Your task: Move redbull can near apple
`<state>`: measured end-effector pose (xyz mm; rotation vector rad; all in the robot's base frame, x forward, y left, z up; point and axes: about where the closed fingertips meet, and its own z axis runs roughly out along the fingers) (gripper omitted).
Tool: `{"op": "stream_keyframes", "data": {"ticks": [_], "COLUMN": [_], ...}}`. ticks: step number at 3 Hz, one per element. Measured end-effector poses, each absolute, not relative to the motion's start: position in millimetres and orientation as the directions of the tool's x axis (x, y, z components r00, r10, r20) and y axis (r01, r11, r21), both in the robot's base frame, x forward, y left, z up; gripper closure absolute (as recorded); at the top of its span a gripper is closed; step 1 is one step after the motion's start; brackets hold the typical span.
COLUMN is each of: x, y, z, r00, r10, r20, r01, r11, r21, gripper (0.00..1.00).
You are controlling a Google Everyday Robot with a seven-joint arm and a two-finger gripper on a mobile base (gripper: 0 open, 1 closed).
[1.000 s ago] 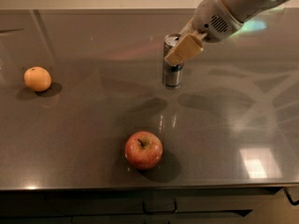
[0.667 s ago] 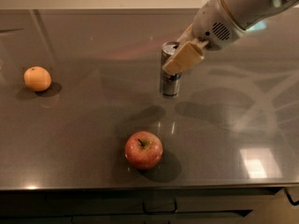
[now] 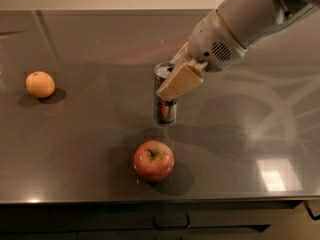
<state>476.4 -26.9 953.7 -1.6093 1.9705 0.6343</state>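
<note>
The redbull can is a slim silver and blue can, upright, in the middle of the dark countertop. My gripper comes in from the upper right and is shut on the can's upper part, its tan fingers covering the can's right side. The can seems held just above the counter surface. The apple is red with yellowish patches and a dark stem. It sits near the front edge, a short gap below the can.
A small orange fruit sits at the left of the countertop. The counter's front edge runs along the bottom, with dark drawers below. My white arm fills the upper right.
My gripper has carried the can toward the front and slightly left, closer to the apple. The apple and the orange fruit have not moved.
</note>
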Motion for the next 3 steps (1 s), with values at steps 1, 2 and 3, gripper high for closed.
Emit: {"op": "stream_keyframes", "data": {"ticks": [1, 2, 3], "x": [462, 453, 448], "y": [-9, 1, 8], "z": [950, 944, 938], "r00": [-0.133, -0.112, -0.101], "r10": [-0.747, -0.759, -0.775], "r20": [-0.651, -0.641, -0.623], "r01": [-0.989, -0.993, -0.995], "r11": [0.139, 0.111, 0.095], "r21": [0.043, 0.043, 0.044], "gripper": [1.00, 1.00, 0.83]}}
